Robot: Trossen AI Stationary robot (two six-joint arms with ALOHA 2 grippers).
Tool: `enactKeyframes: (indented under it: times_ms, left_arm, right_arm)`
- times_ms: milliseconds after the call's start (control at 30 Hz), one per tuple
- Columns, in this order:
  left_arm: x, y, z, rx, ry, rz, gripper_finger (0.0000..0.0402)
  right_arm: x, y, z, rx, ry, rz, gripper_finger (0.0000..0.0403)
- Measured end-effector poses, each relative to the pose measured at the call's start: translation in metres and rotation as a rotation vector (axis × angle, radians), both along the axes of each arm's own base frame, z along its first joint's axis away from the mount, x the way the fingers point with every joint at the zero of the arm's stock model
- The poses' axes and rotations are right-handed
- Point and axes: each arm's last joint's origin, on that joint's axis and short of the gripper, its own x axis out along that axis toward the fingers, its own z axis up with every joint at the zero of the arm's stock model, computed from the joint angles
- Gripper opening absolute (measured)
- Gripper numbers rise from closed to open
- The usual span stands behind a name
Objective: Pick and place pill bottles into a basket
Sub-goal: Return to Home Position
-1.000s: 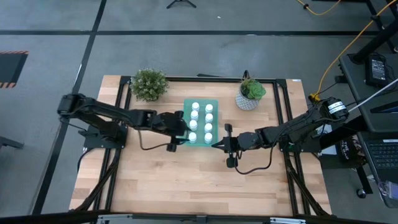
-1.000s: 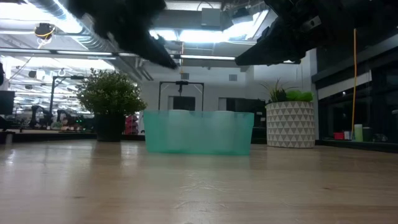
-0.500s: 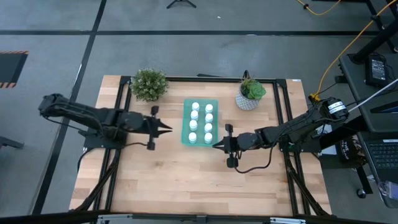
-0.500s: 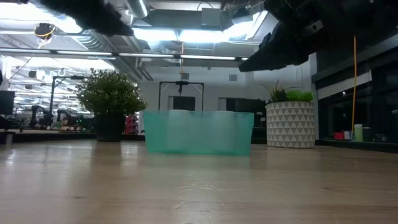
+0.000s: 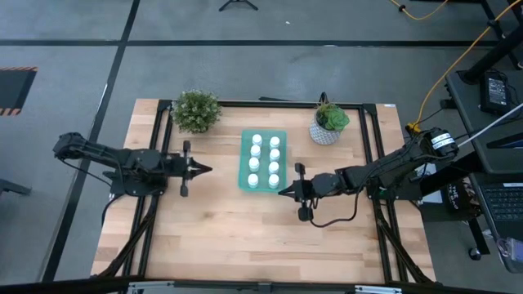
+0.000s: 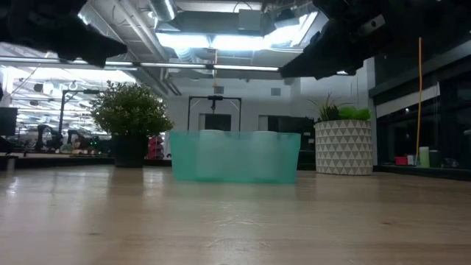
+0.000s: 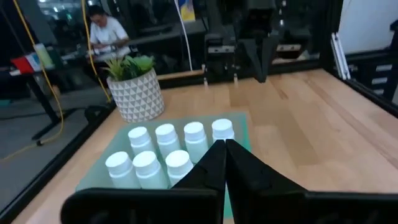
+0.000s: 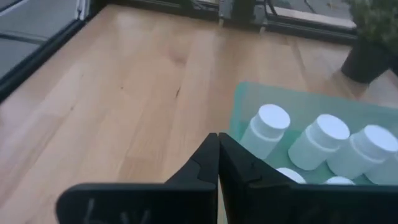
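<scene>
Pill bottles [image 5: 256,152], eight small white cylinders with round white caps, stand upright in two rows of four inside the basket [image 5: 262,187], a shallow translucent teal tray on the wooden table [image 5: 245,237]. The left gripper [image 5: 207,169] hangs well apart on its left, fingers pressed together and empty. The right gripper [image 5: 283,192] is just beside its near right corner, fingers also together.

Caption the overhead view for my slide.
Eight white pill bottles fill the translucent teal tray, left gripper and right gripper flanking.
</scene>
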Motion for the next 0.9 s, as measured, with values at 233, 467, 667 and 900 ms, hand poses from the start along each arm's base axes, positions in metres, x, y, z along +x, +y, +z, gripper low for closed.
enactKeyframes:
  times_ms: [233, 467, 667, 900]
  left_arm:
    - [-0.018, 0.004, -0.02, 0.023, -0.109, -0.001, 0.0001]
    - [-0.025, 0.008, -0.025, 0.055, -0.15, 0.018, 0.0001]
    - [-0.023, 0.011, -0.031, 0.061, -0.163, 0.02, 0.0002]
    - [-0.022, 0.017, -0.032, 0.046, -0.172, 0.024, 0.0002]
  right_arm:
    - [0.007, -0.013, 0.008, -0.003, -0.087, 0.127, 0.0003]
    - [0.005, -0.04, 0.023, 0.0, -0.132, 0.124, 0.0002]
    - [-0.024, -0.054, 0.058, -0.018, -0.167, 0.089, 0.0001]
    - [-0.073, -0.06, 0.064, -0.037, -0.249, 0.004, 0.0]
